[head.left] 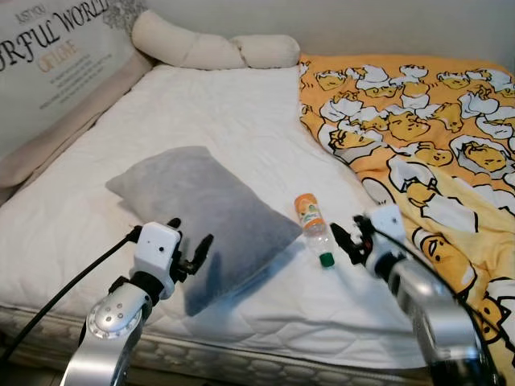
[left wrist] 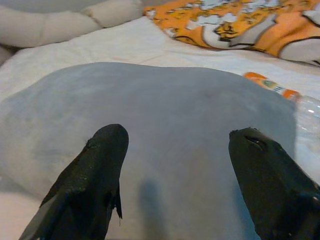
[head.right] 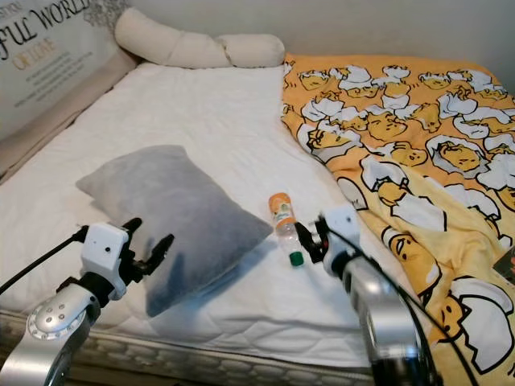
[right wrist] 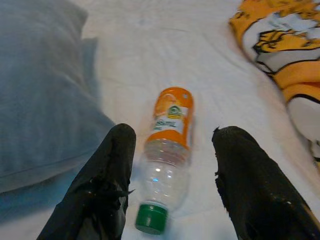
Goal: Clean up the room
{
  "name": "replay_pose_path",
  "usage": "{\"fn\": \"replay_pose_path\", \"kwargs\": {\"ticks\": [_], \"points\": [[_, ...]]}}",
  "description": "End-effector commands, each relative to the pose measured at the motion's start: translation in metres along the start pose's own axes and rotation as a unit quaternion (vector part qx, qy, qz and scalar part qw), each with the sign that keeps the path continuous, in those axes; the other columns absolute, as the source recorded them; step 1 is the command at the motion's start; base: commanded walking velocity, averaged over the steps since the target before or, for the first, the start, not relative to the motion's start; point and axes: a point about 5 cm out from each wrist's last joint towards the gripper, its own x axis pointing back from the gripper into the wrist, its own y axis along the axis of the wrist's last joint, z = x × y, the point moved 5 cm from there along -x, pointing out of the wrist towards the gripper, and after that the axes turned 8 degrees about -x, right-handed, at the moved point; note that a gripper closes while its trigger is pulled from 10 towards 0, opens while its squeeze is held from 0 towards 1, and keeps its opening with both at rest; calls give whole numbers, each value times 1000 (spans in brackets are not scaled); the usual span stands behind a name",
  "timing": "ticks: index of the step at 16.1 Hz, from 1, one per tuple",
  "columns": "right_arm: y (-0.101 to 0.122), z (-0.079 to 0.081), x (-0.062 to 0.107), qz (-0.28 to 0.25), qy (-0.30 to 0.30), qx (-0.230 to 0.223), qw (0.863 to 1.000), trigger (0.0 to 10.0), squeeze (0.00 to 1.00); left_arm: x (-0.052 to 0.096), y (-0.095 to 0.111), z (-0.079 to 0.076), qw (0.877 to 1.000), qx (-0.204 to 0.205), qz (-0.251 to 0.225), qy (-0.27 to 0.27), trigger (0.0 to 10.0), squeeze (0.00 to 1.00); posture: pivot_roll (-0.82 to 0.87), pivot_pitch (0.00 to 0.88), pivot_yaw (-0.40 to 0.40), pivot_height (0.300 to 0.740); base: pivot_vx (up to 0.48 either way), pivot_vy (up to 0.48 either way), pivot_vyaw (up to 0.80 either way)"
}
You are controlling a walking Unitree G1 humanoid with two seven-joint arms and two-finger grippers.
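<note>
A clear plastic bottle (head.left: 315, 229) with an orange label and green cap lies on the white mattress (head.left: 225, 121), cap toward me. My right gripper (head.left: 347, 239) is open just right of it; in the right wrist view the bottle (right wrist: 165, 160) lies between the two fingers (right wrist: 107, 185). A grey pillow (head.left: 201, 213) lies left of the bottle. My left gripper (head.left: 187, 241) is open at the pillow's near edge, its fingers (left wrist: 95, 175) spread over the grey pillow (left wrist: 160, 125).
An orange duvet with egg cartoons (head.left: 418, 137) covers the bed's right side. A long cream bolster (head.left: 209, 47) lies at the head. A printed headboard panel (head.left: 56, 56) runs along the left. The mattress's near edge (head.left: 265, 354) is just below my arms.
</note>
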Motion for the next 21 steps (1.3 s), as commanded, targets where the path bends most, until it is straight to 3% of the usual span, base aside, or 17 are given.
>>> {"fn": "replay_pose_path", "kwargs": {"ticks": [1,4,5,9,12,14,15,18,21], "points": [[-3,3,-7,24,16,-1,1000,10000,0,-3,2,-4,1000,-1,-1,-31,10000,0,-10,0,44,740,0,0,0],[-4,1,-38,78,13,17,997,10000,0,-8,2,-12,991,-44,18,-124,10000,0,-9,0,53,740,0,0,0],[-8,-5,-48,109,-5,5,994,10000,1000,-11,8,-15,985,-61,15,-162,10000,0,2,0,51,740,0,0,0],[-7,-6,-65,150,-9,-21,988,10000,1000,-15,25,-19,965,-101,10,-240,10000,0,21,0,54,740,0,0,0],[-18,0,-70,198,-8,-12,980,10000,1000,-11,32,-31,941,-115,17,-318,10000,0,44,0,50,740,0,0,0],[-26,-3,-69,222,-19,30,974,10000,1000,-12,33,-37,933,-122,21,-339,10000,0,52,0,51,740,0,0,0],[-27,-3,-71,218,-28,36,975,10000,0,-11,32,-40,929,-127,23,-346,10000,0,58,0,57,740,0,0,0],[-30,-14,-69,212,-87,42,972,10000,0,-8,32,-44,926,-126,25,-354,10000,0,72,0,61,740,0,0,0],[-36,-14,-68,220,-103,24,970,10000,0,-7,29,-43,929,-123,31,-349,10000,0,80,0,58,740,0,0,0]]}}
